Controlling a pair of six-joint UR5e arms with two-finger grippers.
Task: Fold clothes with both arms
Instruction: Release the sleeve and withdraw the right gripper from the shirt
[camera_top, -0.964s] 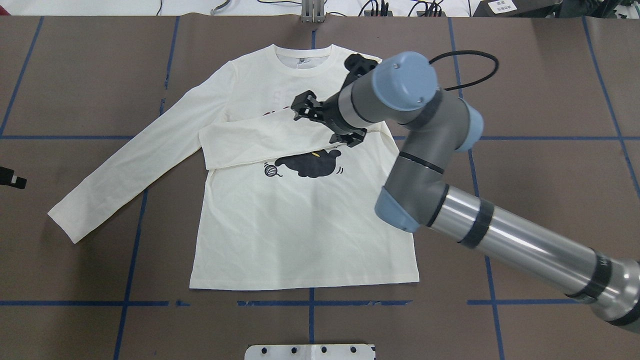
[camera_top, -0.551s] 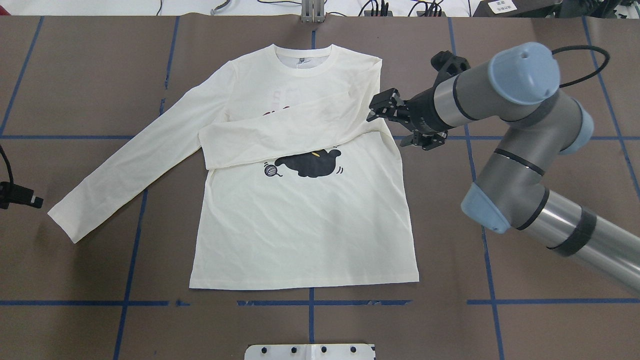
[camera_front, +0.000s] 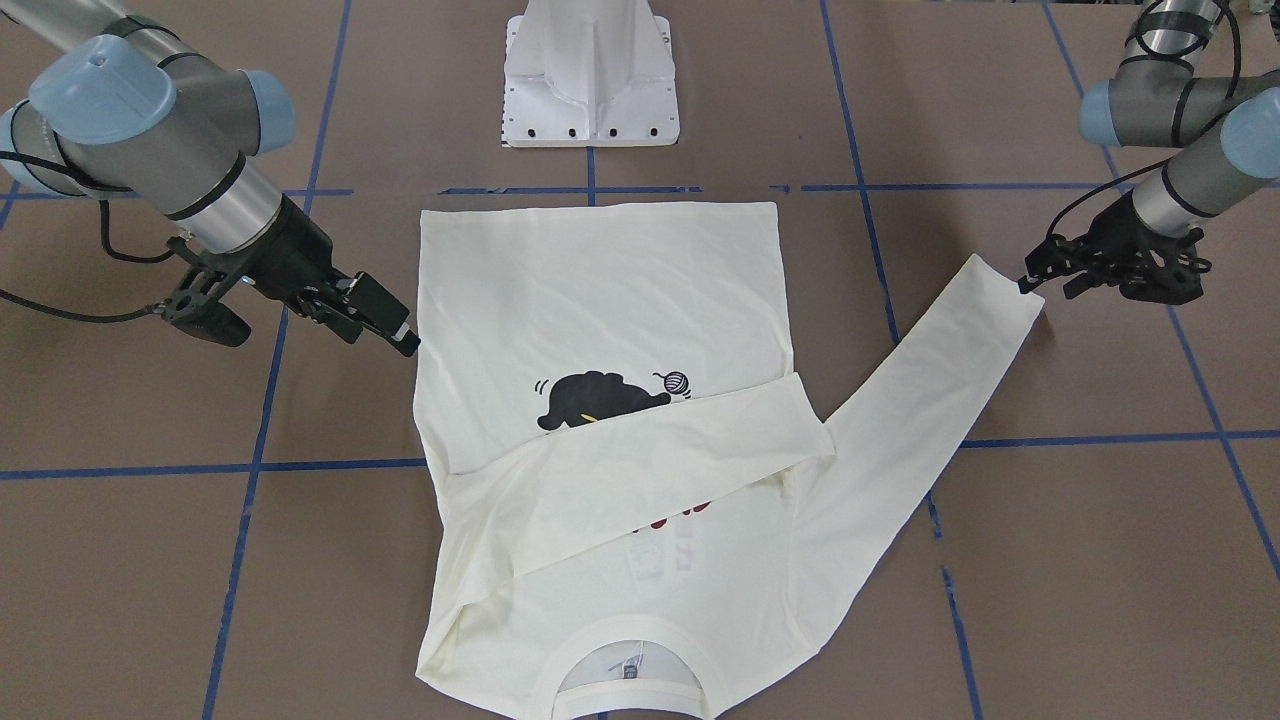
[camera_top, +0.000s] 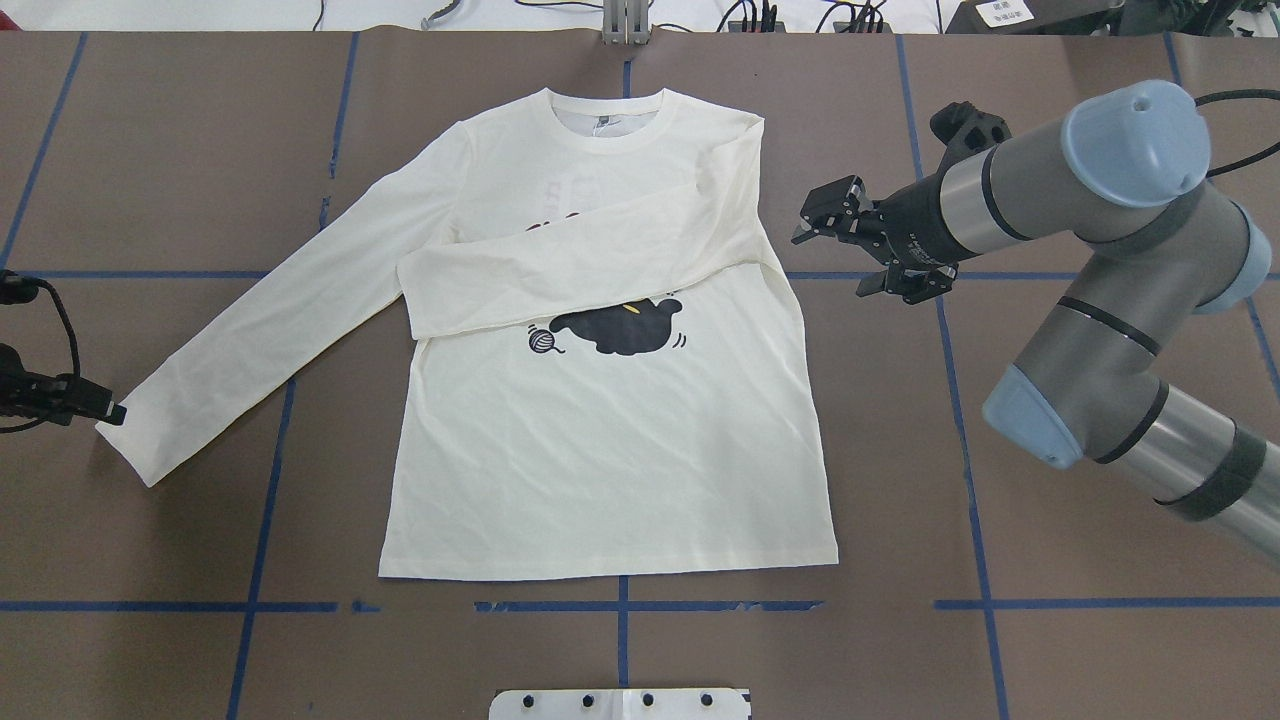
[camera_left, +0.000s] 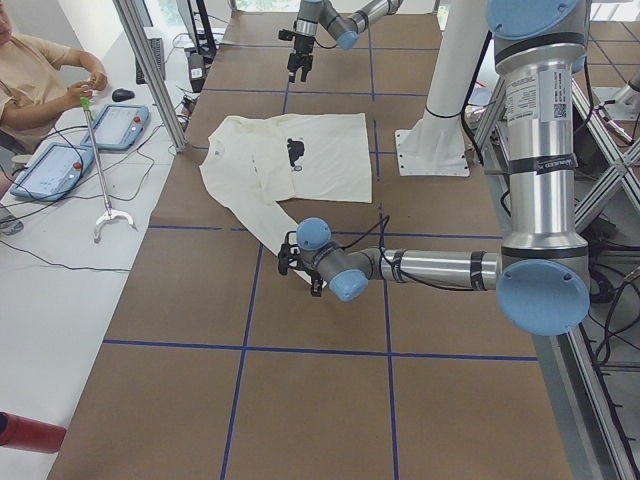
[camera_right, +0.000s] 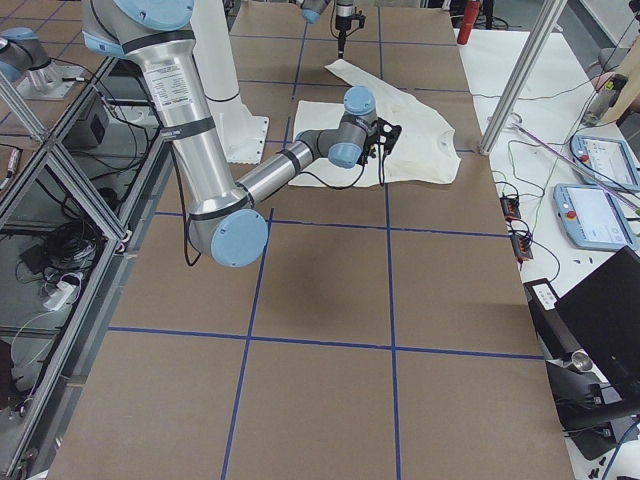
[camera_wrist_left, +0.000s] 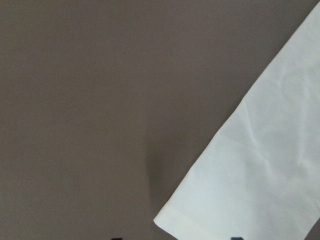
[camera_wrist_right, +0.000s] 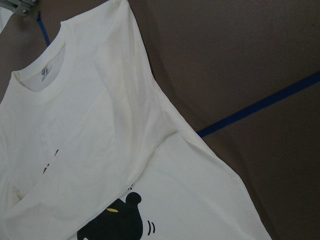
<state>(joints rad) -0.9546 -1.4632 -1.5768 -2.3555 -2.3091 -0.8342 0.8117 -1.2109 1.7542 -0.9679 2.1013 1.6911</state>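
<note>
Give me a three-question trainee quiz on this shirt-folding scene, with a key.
1. True or false: the right gripper is holding the T-shirt.
2. The folded sleeve lies: A) across the shirt's front; B) straight out to the side on the table; C) tucked under the shirt.
3. Fill in: the left gripper is at the ___ of the outstretched sleeve.
Key: 1 false, it is open and off the fabric; 2 A; 3 cuff.

Brown desk (camera_top: 150, 150) with blue tape lines (camera_top: 700, 605). Person (camera_left: 30, 70) at the side holds a grabber stick (camera_left: 97, 160) beside two tablets (camera_left: 52, 170).
</note>
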